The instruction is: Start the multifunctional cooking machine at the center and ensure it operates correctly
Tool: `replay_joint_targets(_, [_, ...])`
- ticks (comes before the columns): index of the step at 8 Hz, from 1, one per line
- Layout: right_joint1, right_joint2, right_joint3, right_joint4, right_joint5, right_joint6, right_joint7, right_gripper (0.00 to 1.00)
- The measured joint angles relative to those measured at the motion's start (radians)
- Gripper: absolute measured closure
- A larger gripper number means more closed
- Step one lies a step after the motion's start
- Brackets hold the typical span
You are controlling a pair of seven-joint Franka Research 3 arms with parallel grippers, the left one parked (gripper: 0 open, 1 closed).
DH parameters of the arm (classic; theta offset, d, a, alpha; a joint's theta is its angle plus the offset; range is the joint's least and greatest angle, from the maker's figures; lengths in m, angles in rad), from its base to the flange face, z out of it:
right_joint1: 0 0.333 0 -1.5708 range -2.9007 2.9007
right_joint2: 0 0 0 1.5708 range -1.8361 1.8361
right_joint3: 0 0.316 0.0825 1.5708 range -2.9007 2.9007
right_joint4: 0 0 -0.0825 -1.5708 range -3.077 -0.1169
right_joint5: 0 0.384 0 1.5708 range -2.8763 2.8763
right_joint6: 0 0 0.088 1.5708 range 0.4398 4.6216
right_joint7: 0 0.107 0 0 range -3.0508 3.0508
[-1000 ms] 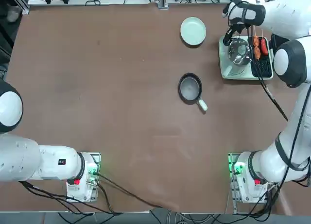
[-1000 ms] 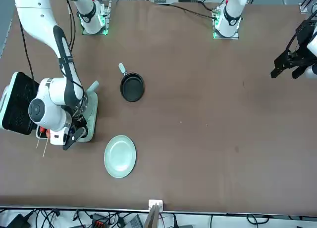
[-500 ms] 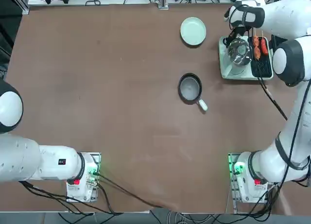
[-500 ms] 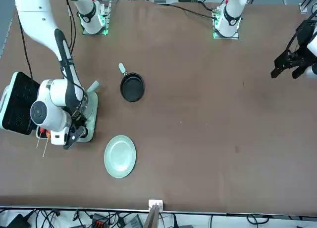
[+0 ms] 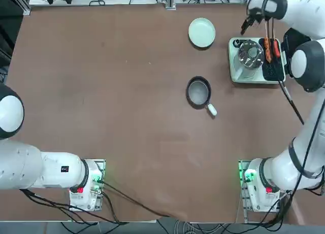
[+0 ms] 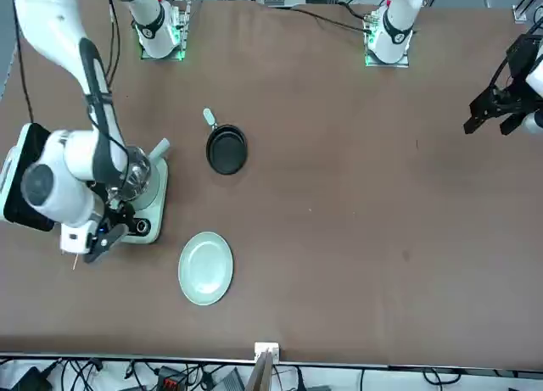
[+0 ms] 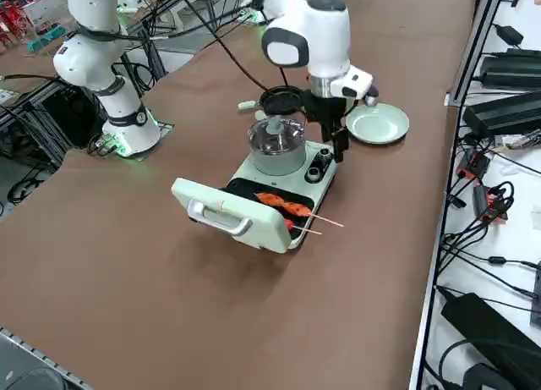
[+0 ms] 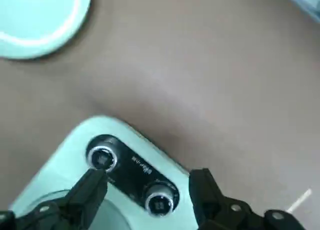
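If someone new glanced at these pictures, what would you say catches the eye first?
Probably the pale mint-green cooking machine near the table's far right corner, with its shiny steel pot, skewered sausages on the black grill plate, and lid folded open. The right gripper hovers open above its two knobs. A round pale green plate and a small black frying pan lie nearby.

From overhead I see the cooker at the table's far right, with skewers on its grill side (pot beside them). The plate lies left of it and the pan nearer me.
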Motion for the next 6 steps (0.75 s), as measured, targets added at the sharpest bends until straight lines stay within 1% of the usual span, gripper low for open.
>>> replay_joint_targets(1, [-0.004,-0.026,-0.012,0.020,0.028,-0.064,0.031,0.00])
replay_joint_targets(2, [-0.010,-0.047,-0.020,0.045,0.036,-0.112,0.104,0.00])
replay_joint_targets(4, [-0.011,-0.109,-0.020,0.067,0.036,-0.176,0.312,0.00])
replay_joint_targets(6, [-0.011,-0.183,-0.018,0.071,0.034,-0.247,0.455,0.00])
